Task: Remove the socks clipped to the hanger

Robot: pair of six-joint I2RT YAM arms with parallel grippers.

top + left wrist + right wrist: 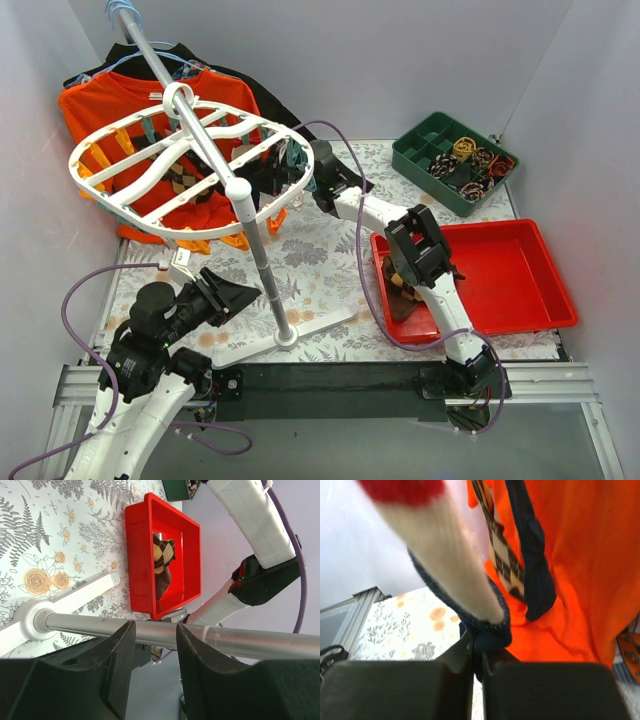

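At the right rim of the hanger [80,160], the right gripper [298,165] [477,652] has its fingers clenched on the edge of a dark navy sock [492,635]. A pale, blurred shape runs up from that edge, and it is knitted sock fabric. Just behind, a brown-and-tan diamond sock [502,560] and another navy sock [535,555] hang against the orange shirt [580,555]. The hanger sits tilted on its pole [255,235], above the back left of the flowered table [320,250], with the shirt draped behind it. The left gripper [235,292] [155,630] is well above the table beside the pole, its fingers [120,665] spread apart and grasping nothing. In the left wrist view the pole [240,642] crosses the gap right at the fingertips, and whether it touches them cannot be told. To the right of the pole's foot lies a red tray [520,290] [137,540]. At the tray's left end are a diamond-patterned sock [162,555] and a plain brown sock [162,587], touching each other. A green box [415,150] with compartments stands at the far right corner.
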